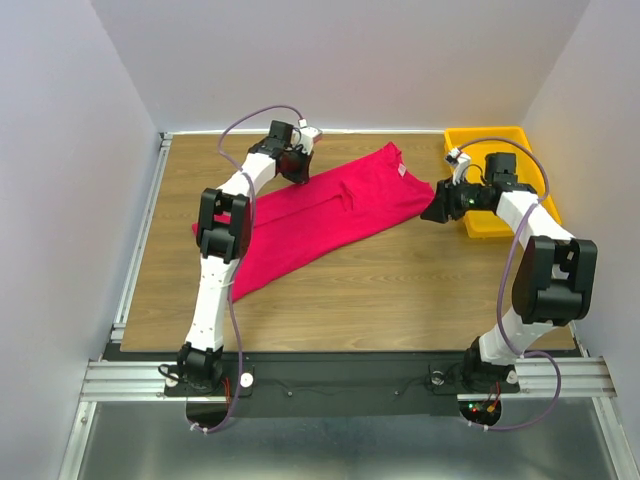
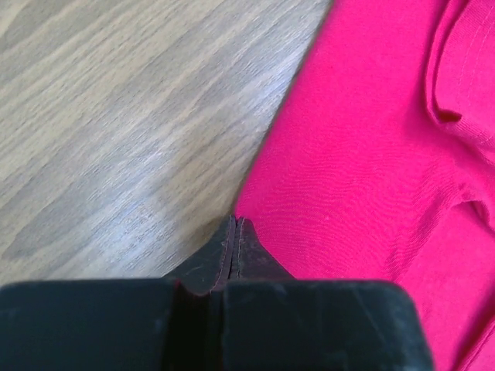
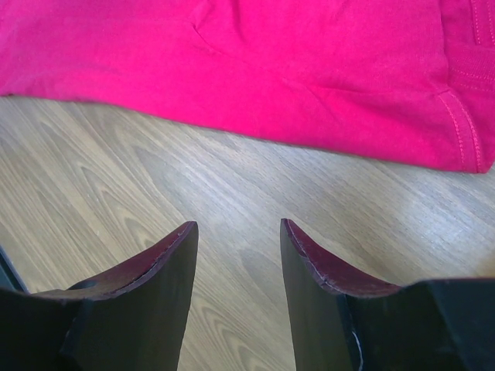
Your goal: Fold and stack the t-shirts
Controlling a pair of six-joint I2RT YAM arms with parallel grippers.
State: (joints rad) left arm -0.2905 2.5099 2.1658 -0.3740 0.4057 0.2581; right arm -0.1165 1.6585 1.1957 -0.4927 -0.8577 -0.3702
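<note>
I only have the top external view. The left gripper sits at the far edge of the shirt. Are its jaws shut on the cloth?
Observer: The left wrist view shows the left gripper shut, tips right at the t-shirt edge. I cannot tell whether any cloth is caught.
Operator: And the right one, is there anything between its fingers?
Observer: No. The right wrist view shows the right gripper open over bare table. The t-shirt edge lies ahead of its tips, not between them.
</note>
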